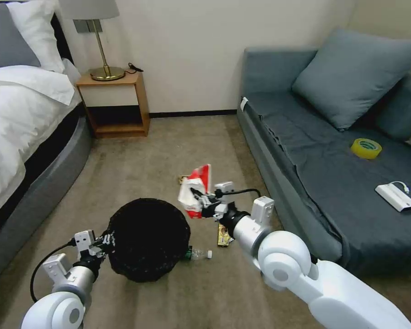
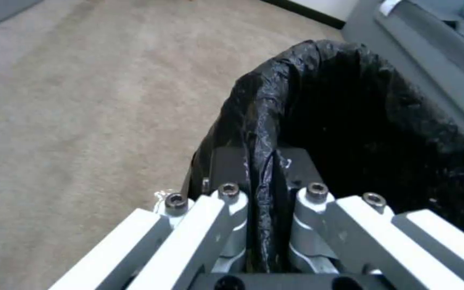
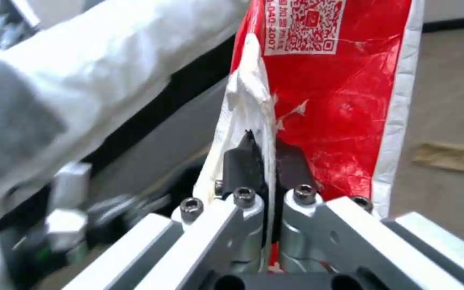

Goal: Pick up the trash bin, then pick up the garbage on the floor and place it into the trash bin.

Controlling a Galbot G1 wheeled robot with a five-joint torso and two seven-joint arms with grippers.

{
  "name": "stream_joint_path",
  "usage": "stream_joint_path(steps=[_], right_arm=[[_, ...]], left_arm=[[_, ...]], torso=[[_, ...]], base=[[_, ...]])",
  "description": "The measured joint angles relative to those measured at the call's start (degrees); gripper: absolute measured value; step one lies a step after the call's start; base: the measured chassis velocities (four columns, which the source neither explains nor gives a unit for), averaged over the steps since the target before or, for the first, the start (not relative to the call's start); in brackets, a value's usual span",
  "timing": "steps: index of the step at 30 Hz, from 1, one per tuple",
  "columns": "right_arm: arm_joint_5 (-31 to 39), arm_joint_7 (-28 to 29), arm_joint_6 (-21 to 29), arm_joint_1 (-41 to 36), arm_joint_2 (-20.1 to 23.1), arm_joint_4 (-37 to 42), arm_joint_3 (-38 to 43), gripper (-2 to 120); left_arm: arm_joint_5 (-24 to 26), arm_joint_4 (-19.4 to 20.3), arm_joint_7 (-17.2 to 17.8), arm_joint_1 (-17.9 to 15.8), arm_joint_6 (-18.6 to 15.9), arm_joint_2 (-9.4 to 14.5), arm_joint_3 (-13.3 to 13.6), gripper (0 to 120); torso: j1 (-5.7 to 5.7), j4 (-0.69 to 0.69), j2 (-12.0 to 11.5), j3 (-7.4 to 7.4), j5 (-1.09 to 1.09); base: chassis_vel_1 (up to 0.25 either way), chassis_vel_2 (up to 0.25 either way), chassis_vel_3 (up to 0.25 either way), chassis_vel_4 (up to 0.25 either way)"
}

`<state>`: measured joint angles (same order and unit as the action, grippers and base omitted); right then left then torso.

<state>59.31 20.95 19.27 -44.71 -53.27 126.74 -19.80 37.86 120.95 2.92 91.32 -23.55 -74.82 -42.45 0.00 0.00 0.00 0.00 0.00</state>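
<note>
Clamping the rim of the trash bin [image 1: 148, 240], the left pincer [image 1: 106, 241] has its fingers [image 2: 226, 169] pressed together on the black bag, at the bin's left edge. To the bin's right, raised above the carpet [image 1: 169, 151], the right pincer [image 1: 200, 197] pinches the red-white wrapper [image 1: 196, 189] tight. Beside the bin a clear bottle [image 1: 198, 254] lies on the floor, and a gold-brown snack wrapper [image 1: 223, 235] lies below the right arm. Yellow tape [image 1: 366, 148] and a white box [image 1: 396, 196] rest on the sofa [image 1: 315, 183]
</note>
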Motion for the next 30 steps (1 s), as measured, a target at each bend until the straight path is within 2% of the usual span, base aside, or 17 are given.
stream_joint_path(steps=[6,11,18,22,30], right_arm=[[-5.6,-2.0,0.7,-0.5,-2.5,-3.4,-9.8,0],[-7.8,-2.0,1.0,-0.6,-4.8,-6.8,-13.7,0],[-9.6,-1.6,1.5,1.1,-8.0,-11.3,-16.1,0],[-10.6,-0.4,1.5,4.2,-11.9,-15.5,-17.9,0],[-8.5,1.2,2.3,8.0,-14.7,-16.5,-18.3,0]], left_arm=[[-0.2,1.4,-1.0,0.8,-0.1,-0.8,-0.5,6],[-0.3,2.2,-1.5,1.2,-0.1,-0.9,-0.9,6],[0.0,3.2,-2.3,1.8,0.0,-1.1,-1.9,6],[0.1,3.6,-3.1,2.6,0.2,-1.4,-2.2,6],[0.0,3.5,-3.6,3.3,0.6,-1.7,-2.4,6]], torso=[[0.00,0.00,0.0,0.00,0.01],[0.00,0.00,0.0,0.00,0.00],[0.00,0.00,0.0,0.00,-0.01],[0.00,0.00,0.0,0.00,-0.01],[0.00,0.01,0.0,0.00,-0.01]], base=[[0.000,0.000,0.000,0.000],[0.000,0.000,0.000,0.000],[0.000,0.000,0.000,0.000],[0.000,0.000,0.000,0.000],[0.000,0.000,0.000,0.000]])
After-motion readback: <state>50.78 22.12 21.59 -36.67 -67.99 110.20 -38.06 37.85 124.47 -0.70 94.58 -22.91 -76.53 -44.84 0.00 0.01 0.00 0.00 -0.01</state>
